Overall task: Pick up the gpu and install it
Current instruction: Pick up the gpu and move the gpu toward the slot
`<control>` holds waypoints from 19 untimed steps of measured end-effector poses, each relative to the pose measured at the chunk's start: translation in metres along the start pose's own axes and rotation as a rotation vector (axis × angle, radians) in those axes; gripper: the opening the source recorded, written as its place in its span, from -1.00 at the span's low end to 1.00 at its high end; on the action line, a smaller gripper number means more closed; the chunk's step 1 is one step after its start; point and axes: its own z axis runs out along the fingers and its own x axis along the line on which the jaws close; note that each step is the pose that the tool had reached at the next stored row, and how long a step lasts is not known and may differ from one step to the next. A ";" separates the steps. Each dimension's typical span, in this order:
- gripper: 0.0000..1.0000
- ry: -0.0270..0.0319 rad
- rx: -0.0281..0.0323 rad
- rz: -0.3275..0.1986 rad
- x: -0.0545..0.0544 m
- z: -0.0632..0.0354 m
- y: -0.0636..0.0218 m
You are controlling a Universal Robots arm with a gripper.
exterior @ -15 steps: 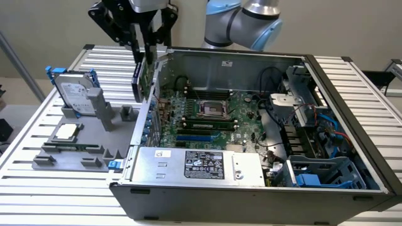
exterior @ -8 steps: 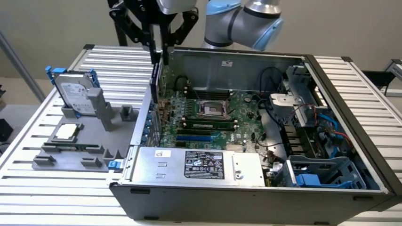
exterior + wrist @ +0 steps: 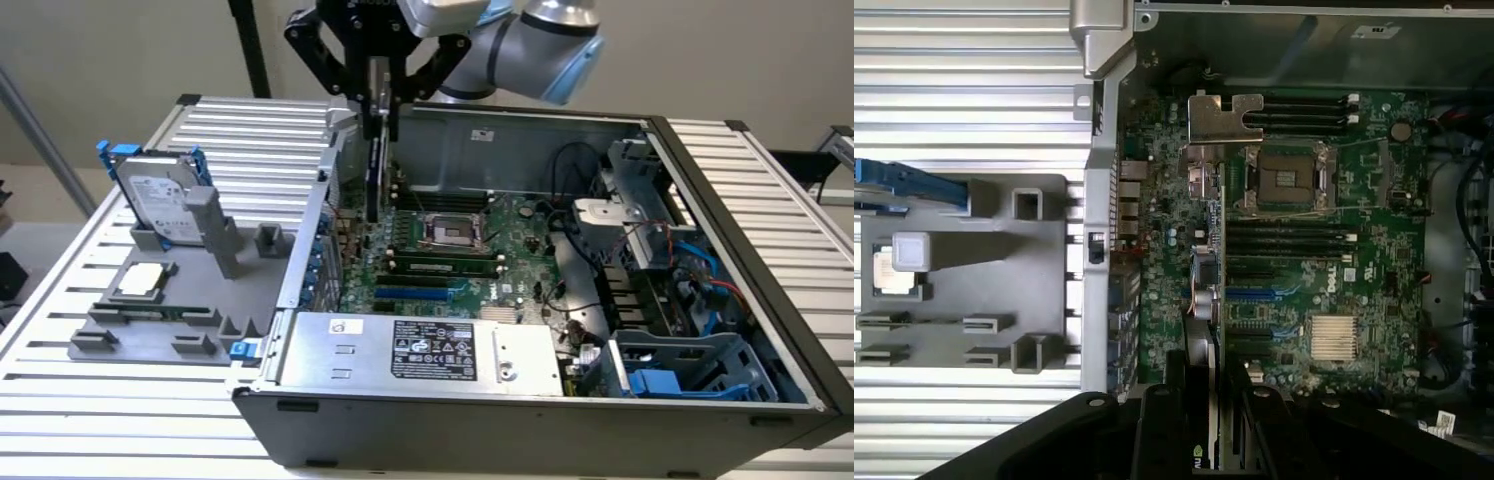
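The tool clamps the gpu on edge, close over the motherboard, beside the case wall.

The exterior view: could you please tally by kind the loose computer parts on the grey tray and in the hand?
Silver hard drive in a blue frame: 1
Square silver processor chip: 1
Narrow green memory stick: 1
Green-and-black gpu card held in the hand: 1
Total: 4

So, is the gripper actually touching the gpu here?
Touching. The exterior view shows the gripper clamped on the top edge of the gpu, which hangs upright.
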 end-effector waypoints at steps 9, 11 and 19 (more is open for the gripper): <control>-0.47 0.0052 0.0040 0.000 -0.041 0.0085 -0.0002; -0.47 0.0052 0.0055 0.000 -0.050 0.0110 -0.0002; -0.47 0.0052 0.0183 -0.001 -0.086 0.0214 -0.0004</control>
